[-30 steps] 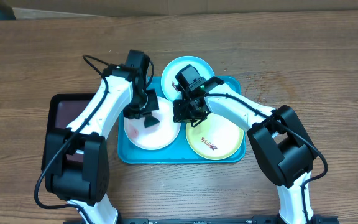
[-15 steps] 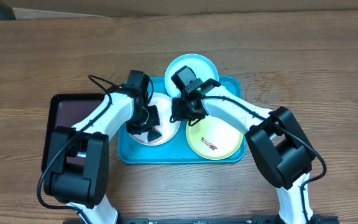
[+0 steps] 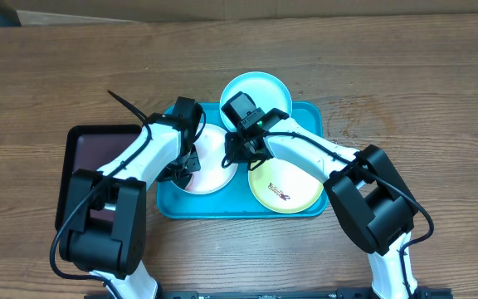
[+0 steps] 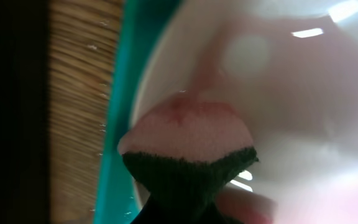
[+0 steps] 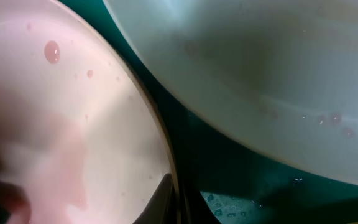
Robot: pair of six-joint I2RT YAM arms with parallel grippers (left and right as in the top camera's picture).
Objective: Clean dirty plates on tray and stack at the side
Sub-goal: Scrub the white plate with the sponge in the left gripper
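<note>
The large teal-blue rectangular plastic tray (image 3: 222,206) lies in the middle of the brown wooden table (image 3: 405,75) with all three round plastic plates on it.

The white plate (image 3: 214,170) sits at the tray's 9 o'clock end. The pale blue plate (image 3: 264,90) is at 12 o'clock, and its far edge overhangs the tray's rim. The yellow-green plate (image 3: 301,187) is at 4 o'clock and carries a small brown-red smear (image 3: 280,196) near its middle. A smaller dark maroon-black rectangular tray (image 3: 80,149) lies on the table at 9 o'clock from the teal one.

The left gripper (image 3: 182,166) is down on the 9 o'clock side of the white plate. Its jaws are clamped on a sponge (image 4: 188,134) that has a pink-stained face and a dark green backing. In the left wrist view this sponge presses on the plate's inner surface just inside the rim, and the white surface around it is washed with pale pink. The teal rim and the wood grain show beside it at 9 o'clock.

The right gripper (image 3: 241,151) is at the white plate's 3 o'clock edge, between that plate and the pale blue one, with its jaws fully closed. The right wrist view shows a dark fingertip (image 5: 161,198) against the inside of the white plate's rim, apparently pinching it. Pinkish droplets and streaks lie on the white surface, and wet teal tray floor separates it from the pale blue plate at 1 o'clock.
</note>
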